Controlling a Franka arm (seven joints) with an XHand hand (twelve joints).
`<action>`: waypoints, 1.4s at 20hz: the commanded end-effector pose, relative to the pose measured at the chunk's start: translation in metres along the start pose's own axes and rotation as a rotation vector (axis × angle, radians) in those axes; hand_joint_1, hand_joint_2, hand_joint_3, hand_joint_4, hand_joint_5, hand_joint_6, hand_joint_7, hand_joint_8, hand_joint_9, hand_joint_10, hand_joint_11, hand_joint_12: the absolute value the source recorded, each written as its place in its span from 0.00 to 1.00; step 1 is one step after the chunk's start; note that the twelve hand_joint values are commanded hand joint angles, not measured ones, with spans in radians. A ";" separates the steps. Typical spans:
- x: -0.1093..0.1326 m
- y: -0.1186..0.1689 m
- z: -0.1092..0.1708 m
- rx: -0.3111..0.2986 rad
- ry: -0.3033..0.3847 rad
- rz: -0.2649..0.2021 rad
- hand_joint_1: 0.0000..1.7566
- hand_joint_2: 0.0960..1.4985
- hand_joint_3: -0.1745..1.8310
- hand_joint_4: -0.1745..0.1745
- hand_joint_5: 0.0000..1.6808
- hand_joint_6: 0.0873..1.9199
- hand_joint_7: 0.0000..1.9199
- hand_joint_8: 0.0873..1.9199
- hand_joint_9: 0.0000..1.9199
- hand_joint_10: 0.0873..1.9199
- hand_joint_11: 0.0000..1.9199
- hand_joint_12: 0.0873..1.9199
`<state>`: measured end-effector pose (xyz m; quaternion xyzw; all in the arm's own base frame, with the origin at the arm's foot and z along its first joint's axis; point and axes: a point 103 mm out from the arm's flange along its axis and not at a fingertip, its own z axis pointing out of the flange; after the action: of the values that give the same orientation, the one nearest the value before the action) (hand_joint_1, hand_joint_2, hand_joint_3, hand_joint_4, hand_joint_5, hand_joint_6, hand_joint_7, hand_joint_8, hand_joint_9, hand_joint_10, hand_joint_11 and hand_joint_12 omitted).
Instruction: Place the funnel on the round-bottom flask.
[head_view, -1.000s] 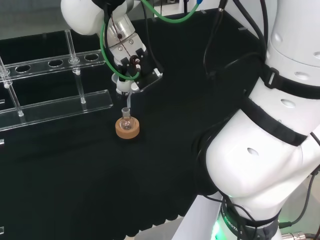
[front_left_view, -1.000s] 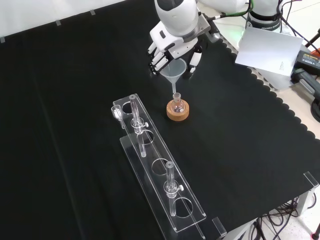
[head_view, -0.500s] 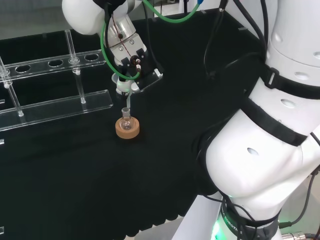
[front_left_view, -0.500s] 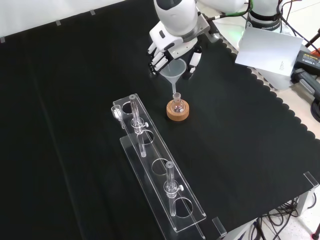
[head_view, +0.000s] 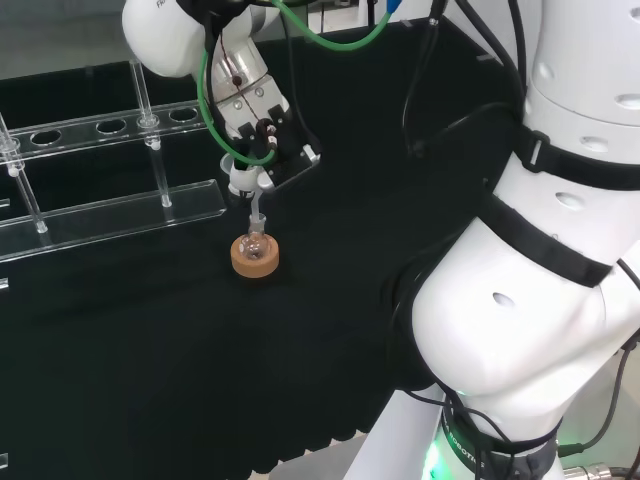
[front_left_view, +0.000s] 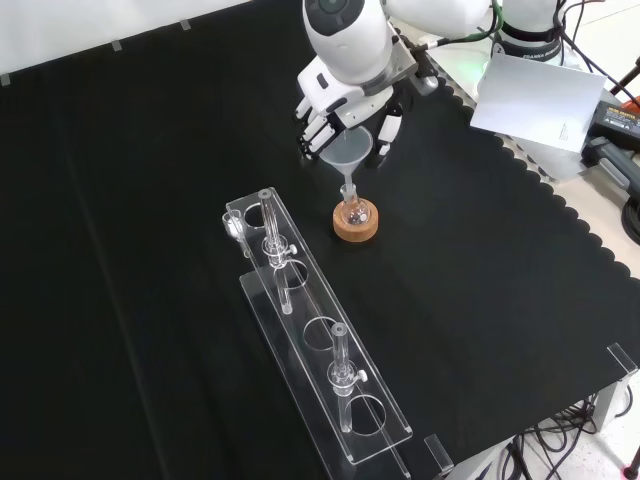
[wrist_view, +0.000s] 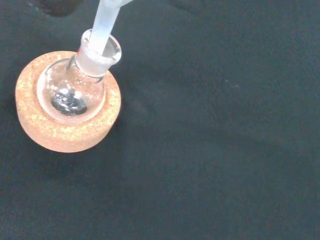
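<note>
1. Front view puts the hand (front_left_view: 345, 105) near the top centre of the cloth, its fingers (front_left_view: 318, 124) and thumb curled about the rim of the funnel (front_left_view: 347, 150), which it holds cone-up.
2. Seen from that camera, the funnel hangs directly beneath the hand, at its 6 o'clock, with the stem pointing straight down.
3. Wrist view shows the funnel's stem (wrist_view: 104, 29) entering the open neck of the round-bottom flask (wrist_view: 75, 90); the tip sits inside the mouth, a little off centre.
4. Whether the cone has come to rest on the neck, I cannot tell.
5. Below the funnel, the flask stands upright in a cork ring (front_left_view: 356, 224), at 6 o'clock from the hand in the front view.
6. Head view places the hand (head_view: 262, 140) at about 12 o'clock from the cork ring (head_view: 254, 256), the funnel's stem bridging the two.
7. At roughly 7 o'clock from the cork ring in the front view stands a clear rack (front_left_view: 320, 345), well apart from the flask, with upright posts and round holes.
8. Black cloth (front_left_view: 140, 250) covers the bench under all of it.
</note>
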<state>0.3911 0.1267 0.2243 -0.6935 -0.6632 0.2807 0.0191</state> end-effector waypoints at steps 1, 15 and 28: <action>0.001 0.002 0.005 0.006 0.008 -0.010 0.48 0.73 0.00 0.46 0.38 0.25 0.30 0.32 0.45 0.20 0.30 0.63; 0.007 0.007 0.019 0.028 0.020 -0.037 0.48 0.73 0.00 0.46 0.38 0.26 0.30 0.32 0.45 0.21 0.30 0.63; 0.012 0.005 0.025 0.036 0.026 -0.045 0.48 0.73 0.00 0.46 0.37 0.26 0.29 0.32 0.45 0.21 0.30 0.63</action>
<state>0.3853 0.1286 0.1975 -0.6817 -0.6728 0.2840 0.0452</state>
